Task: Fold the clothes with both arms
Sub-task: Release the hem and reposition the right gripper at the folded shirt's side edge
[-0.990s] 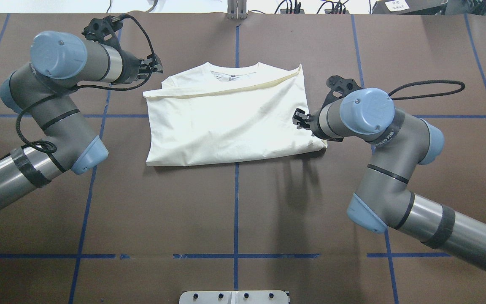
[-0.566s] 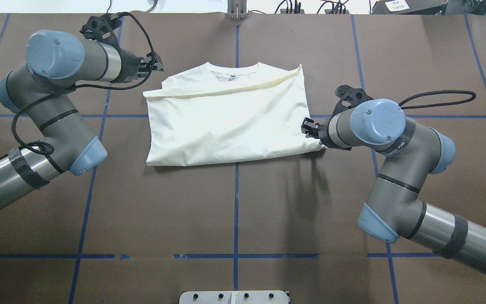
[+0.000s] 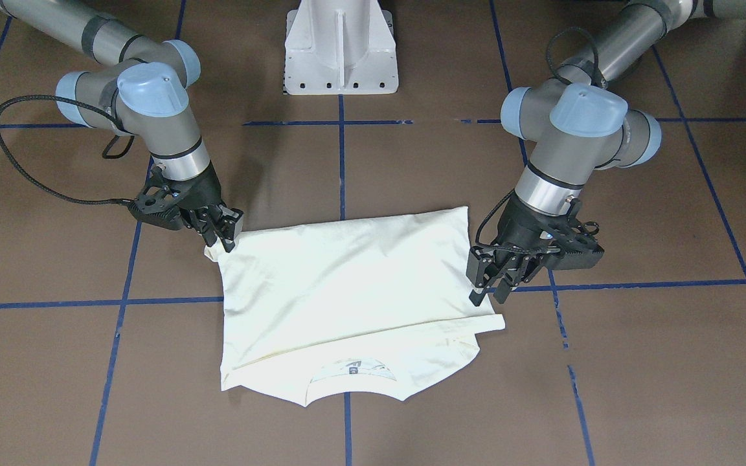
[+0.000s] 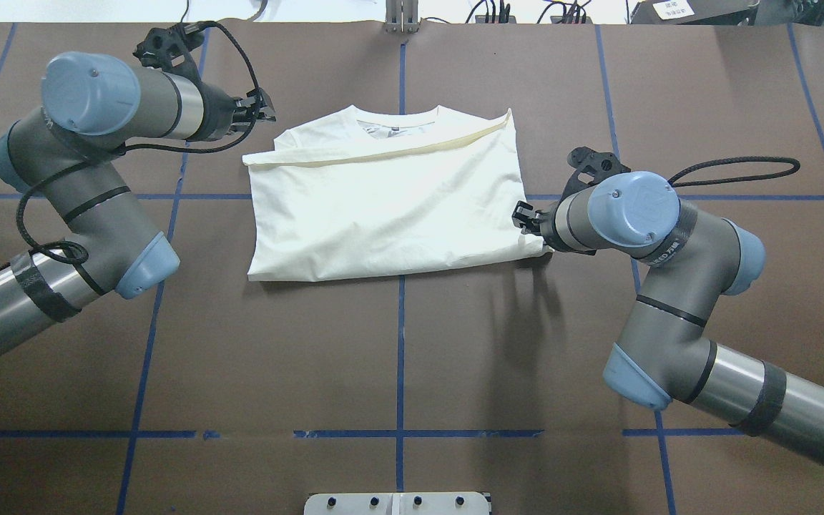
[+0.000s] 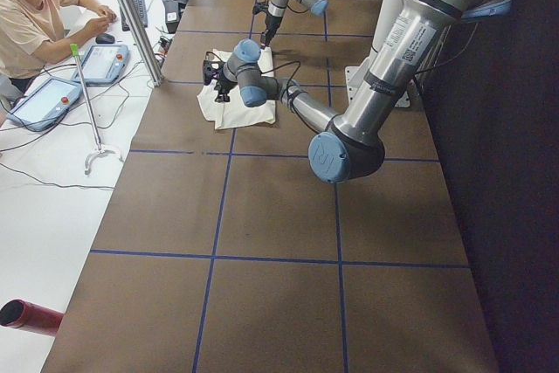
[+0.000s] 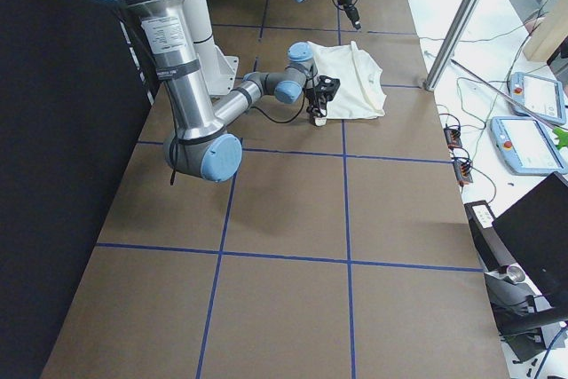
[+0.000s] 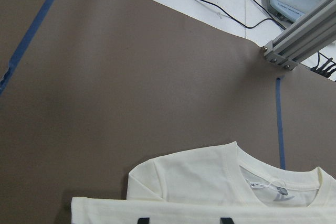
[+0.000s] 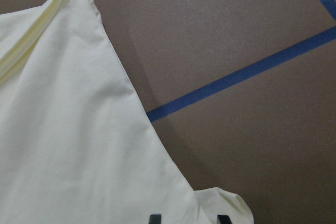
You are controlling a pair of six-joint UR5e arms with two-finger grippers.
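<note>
Over the last second my right arm (image 4: 669, 304) has shifted slightly, moving the right gripper (image 3: 221, 236) a little outward and down at the cloth's right edge. The left gripper (image 3: 489, 292) has barely budged.

Nearest the base, the cream T-shirt (image 4: 383, 207) lies flat in the middle of the brown surface (image 4: 398, 357) with its folded edge toward the robot. It is wider across than deep, so its long axis runs from one arm to the other. The right gripper sits at the near right corner (image 4: 542, 249), jaws moderately parted beside the puckered corner (its wrist view shows cloth below, nothing pinched). Farther out, the yellowish hem (image 4: 383, 151) crosses on a slant below the collar (image 4: 396, 114), which points away from the robot. At that far side the left gripper hangs at the far left corner, jaws likewise apart and empty, with cloth just beneath.

So the grippers stand at diagonally opposite corners, and the right one looks closer to a grasp. I judge the next move needs each to close on its own corner. The cloth looks thin, limp and lightly creased, and could slip from a shallow pinch.
</note>
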